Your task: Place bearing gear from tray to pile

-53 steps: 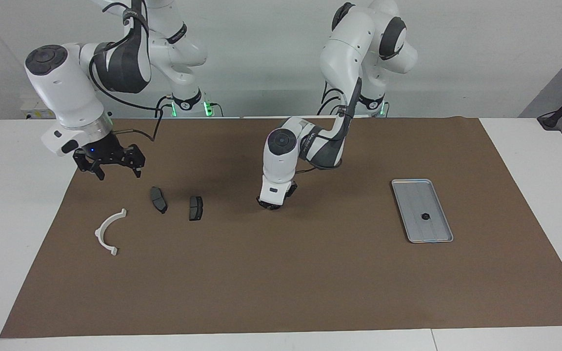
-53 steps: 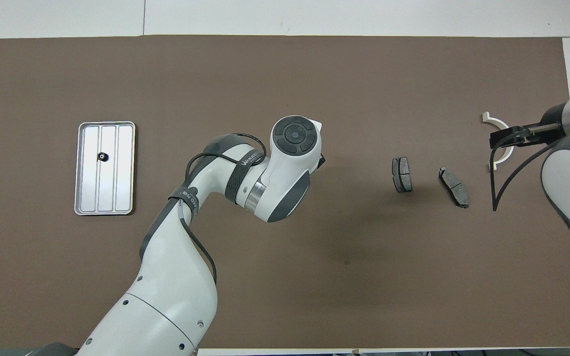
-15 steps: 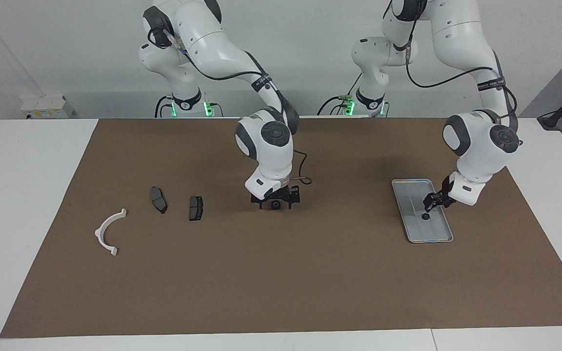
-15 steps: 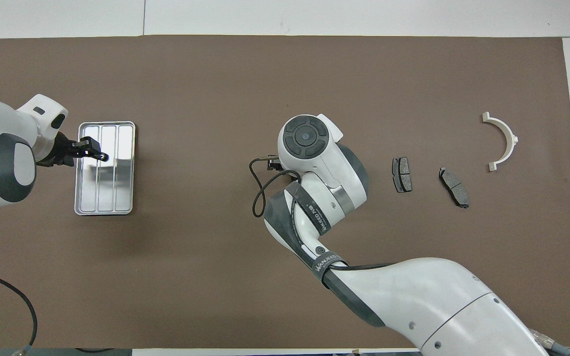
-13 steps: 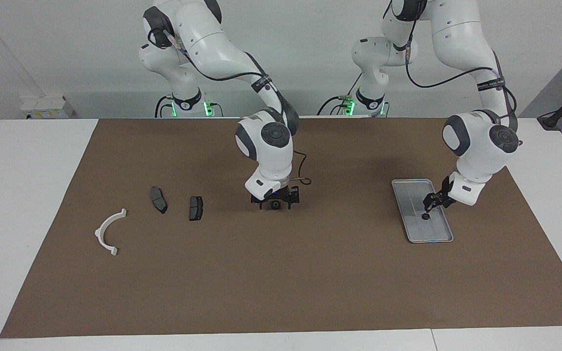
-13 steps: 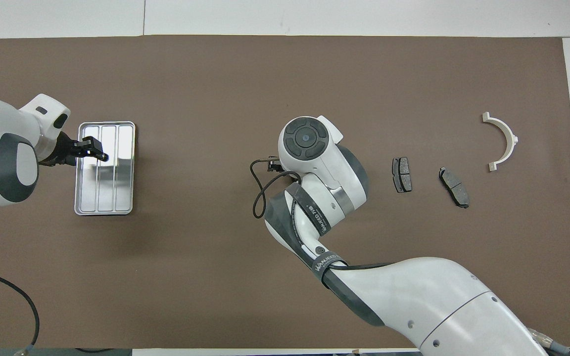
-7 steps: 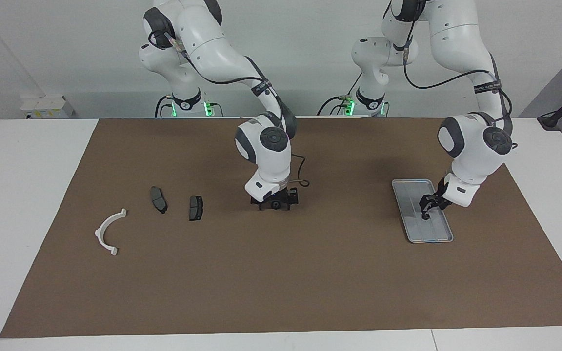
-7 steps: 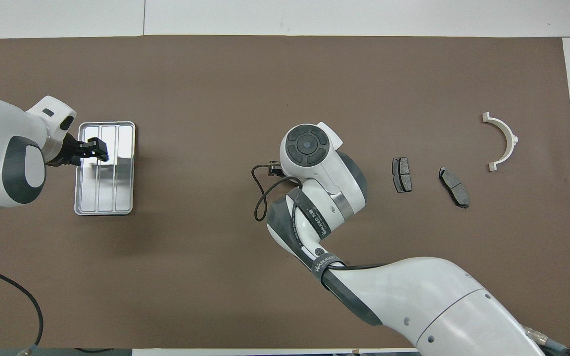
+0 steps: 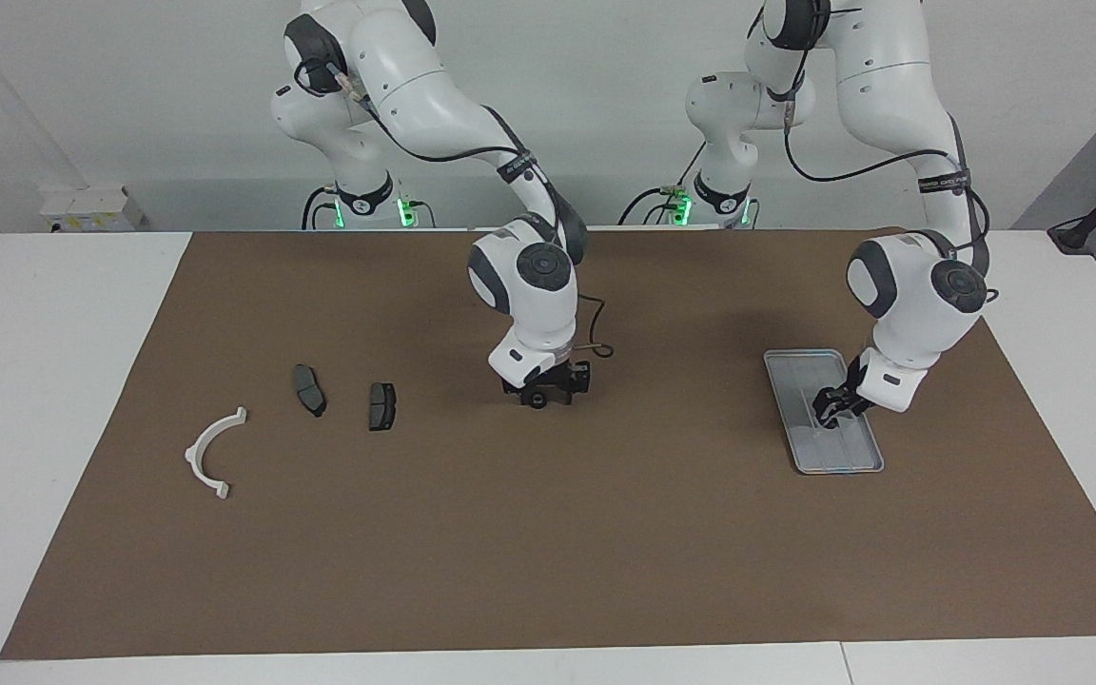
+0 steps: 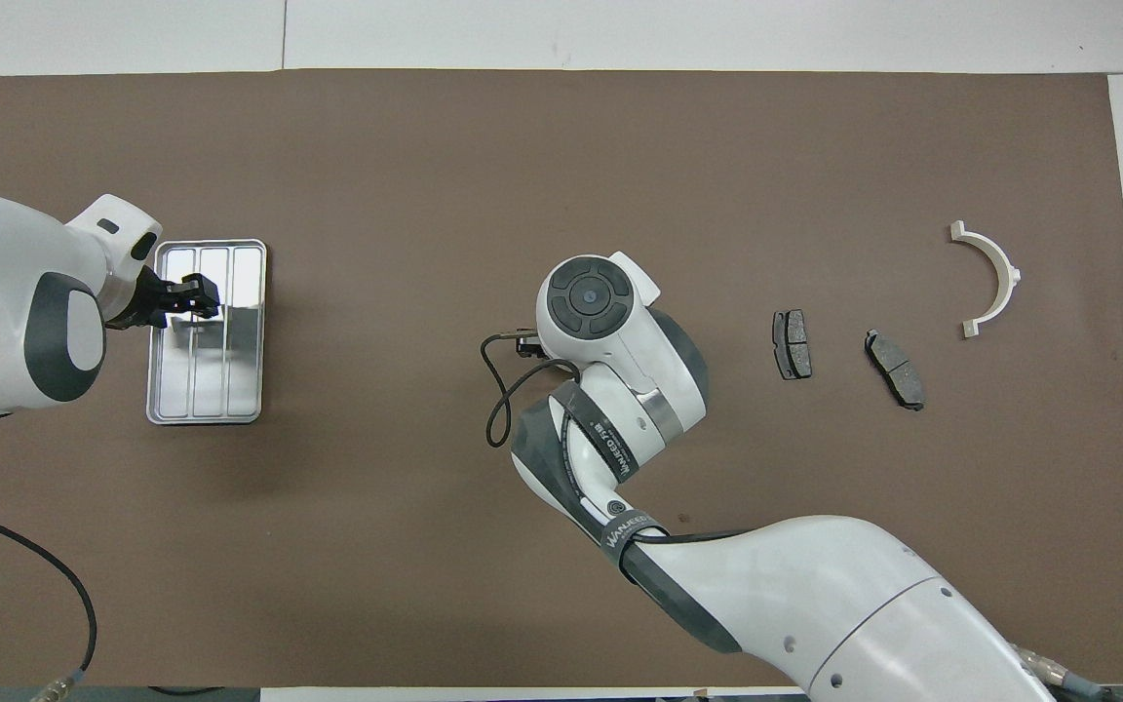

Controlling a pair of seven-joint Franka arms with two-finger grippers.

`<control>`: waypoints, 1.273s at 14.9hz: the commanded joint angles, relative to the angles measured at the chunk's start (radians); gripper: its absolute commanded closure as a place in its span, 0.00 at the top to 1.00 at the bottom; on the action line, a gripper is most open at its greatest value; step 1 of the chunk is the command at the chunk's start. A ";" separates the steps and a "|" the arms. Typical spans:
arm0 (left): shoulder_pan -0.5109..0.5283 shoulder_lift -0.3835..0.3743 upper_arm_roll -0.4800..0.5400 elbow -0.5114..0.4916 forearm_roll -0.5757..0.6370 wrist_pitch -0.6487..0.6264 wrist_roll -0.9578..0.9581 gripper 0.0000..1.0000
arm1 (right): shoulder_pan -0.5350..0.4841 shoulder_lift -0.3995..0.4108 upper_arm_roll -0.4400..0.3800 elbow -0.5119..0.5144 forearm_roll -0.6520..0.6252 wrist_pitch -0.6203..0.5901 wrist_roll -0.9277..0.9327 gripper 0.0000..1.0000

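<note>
The silver-grey tray (image 9: 800,381) lies toward the left arm's end of the table and also shows in the overhead view (image 10: 240,331). My left gripper (image 9: 831,406) is low over the tray's middle, also in the overhead view (image 10: 196,297), and covers the spot where a small black gear lay. My right gripper (image 9: 545,392) is down at the table's middle, around a second small black gear (image 9: 537,401). The pile lies toward the right arm's end: a white half-ring bracket (image 9: 192,455) and two brake pads (image 9: 309,389) (image 9: 381,405).
A brown mat (image 9: 548,552) covers the table. In the overhead view the right arm's wrist (image 10: 591,292) hides its own gripper and the gear. A loose black cable (image 10: 493,390) hangs beside that wrist. The bracket (image 10: 1010,276) and pads (image 10: 792,344) (image 10: 894,369) lie apart.
Since 3.6 s ago the left arm left the table's middle for the tray, and the right arm came from the pile to the middle. In the last second the left gripper sank over the tray's gear.
</note>
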 commanded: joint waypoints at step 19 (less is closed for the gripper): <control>-0.036 0.016 0.007 -0.006 0.013 0.028 -0.054 0.20 | -0.569 -0.100 0.003 0.087 0.005 -0.116 -0.843 0.00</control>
